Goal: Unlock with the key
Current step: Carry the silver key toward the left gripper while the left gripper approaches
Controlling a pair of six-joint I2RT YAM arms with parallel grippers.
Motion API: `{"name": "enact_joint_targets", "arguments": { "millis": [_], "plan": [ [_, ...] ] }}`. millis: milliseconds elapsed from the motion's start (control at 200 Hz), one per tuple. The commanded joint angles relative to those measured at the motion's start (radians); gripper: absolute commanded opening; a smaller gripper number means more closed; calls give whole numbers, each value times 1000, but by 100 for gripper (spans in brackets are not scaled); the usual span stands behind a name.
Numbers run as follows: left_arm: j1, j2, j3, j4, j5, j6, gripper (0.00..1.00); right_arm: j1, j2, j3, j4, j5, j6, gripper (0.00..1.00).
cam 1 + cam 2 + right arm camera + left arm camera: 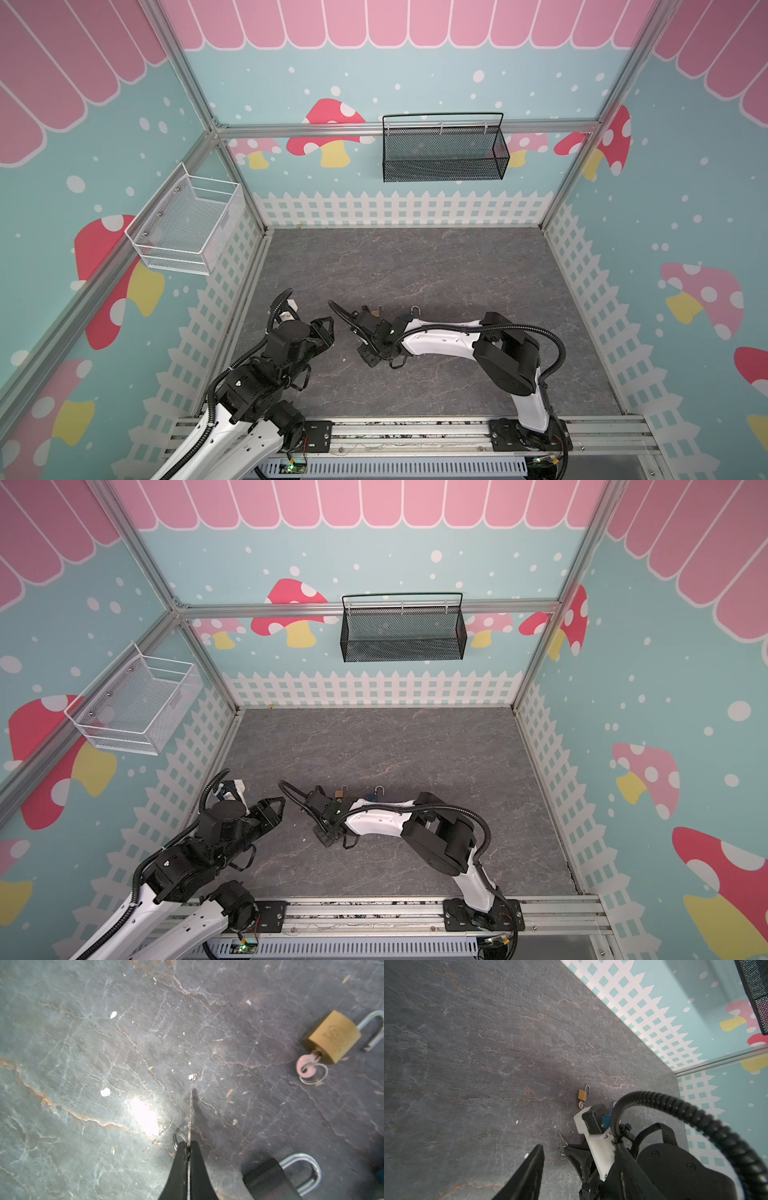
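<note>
My right gripper [188,1147] is shut on a thin silver key [190,1113], seen edge-on, blade sticking out ahead just above the grey table, its ring [176,1138] at the fingertips. A brass padlock [334,1036] lies beyond with its shackle swung open and a pink key [305,1065] in it. Close beside the right gripper lies a dark-bodied padlock [268,1178] with a silver shackle. In both top views the right gripper [362,313] [316,792] sits in front of the brass padlock [379,311] [341,791]. My left gripper [330,330] [280,808] hangs open and empty just left of it.
A black mesh basket [444,149] hangs on the back wall and a white wire basket [187,226] on the left wall. Patterned walls enclose the grey table [415,266]; a metal rail [415,432] runs along the front. Small white crumbs [105,1092] dot the surface.
</note>
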Motion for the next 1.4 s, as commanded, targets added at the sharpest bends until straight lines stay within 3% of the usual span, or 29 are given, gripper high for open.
{"name": "enact_joint_targets", "arguments": {
  "millis": [0, 265, 445, 585, 930, 1396],
  "plan": [
    [5, -9, 5, 1, 15, -21, 54, -11, -41, -33, 30, -10, -22, 3],
    [5, -31, 0, 14, 38, -58, 55, -34, -111, -105, 96, -45, -50, 0],
    [5, -53, -29, 64, 84, -109, 55, -54, -253, -194, 169, -71, -81, 0],
    [7, -42, -52, 139, 151, -164, 55, -54, -359, -267, 216, -25, -146, 0],
    [5, 187, -14, 326, 357, -220, 53, -55, -535, -379, 315, 72, -307, 0],
    [8, 453, 84, 452, 419, -264, 47, -50, -602, -413, 387, 133, -430, 0]
  ]
}}
